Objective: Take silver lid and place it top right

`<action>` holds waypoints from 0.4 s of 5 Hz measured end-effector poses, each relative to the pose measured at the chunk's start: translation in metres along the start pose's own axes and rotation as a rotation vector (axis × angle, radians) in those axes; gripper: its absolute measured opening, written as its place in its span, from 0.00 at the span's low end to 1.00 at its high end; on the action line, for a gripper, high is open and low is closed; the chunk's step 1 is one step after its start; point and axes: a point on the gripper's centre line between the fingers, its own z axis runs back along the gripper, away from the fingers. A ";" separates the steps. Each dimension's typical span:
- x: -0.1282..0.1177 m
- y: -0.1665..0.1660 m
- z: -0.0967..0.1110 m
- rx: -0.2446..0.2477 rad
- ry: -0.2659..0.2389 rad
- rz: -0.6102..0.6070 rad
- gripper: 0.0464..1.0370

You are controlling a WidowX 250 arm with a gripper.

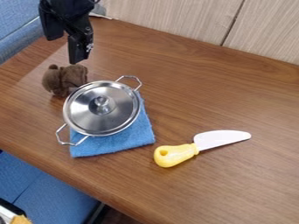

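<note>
The gripper [65,48] hangs at the upper left, above and behind the brown plush toy, open with its two fingers apart and nothing between them. A round silver lid [116,107] with a knob in its middle covers a metal pot, left of centre. The pot's two wire handles [132,78] stick out at the upper right and lower left. Under the pot lies a blue cloth [143,131]. The pot's walls are mostly hidden beneath the lid.
A brown plush toy [64,79] sits just behind the pot's left side. Right of the cloth lies a toy knife [178,154] with a yellow handle and white blade. The wooden table [234,96] meets a pale panelled wall [175,17] at the back.
</note>
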 end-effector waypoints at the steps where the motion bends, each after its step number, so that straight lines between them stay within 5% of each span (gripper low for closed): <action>1: -0.001 -0.003 -0.006 -0.017 0.020 -0.004 0.96; 2: -0.009 -0.014 0.005 -0.082 0.035 -0.031 0.96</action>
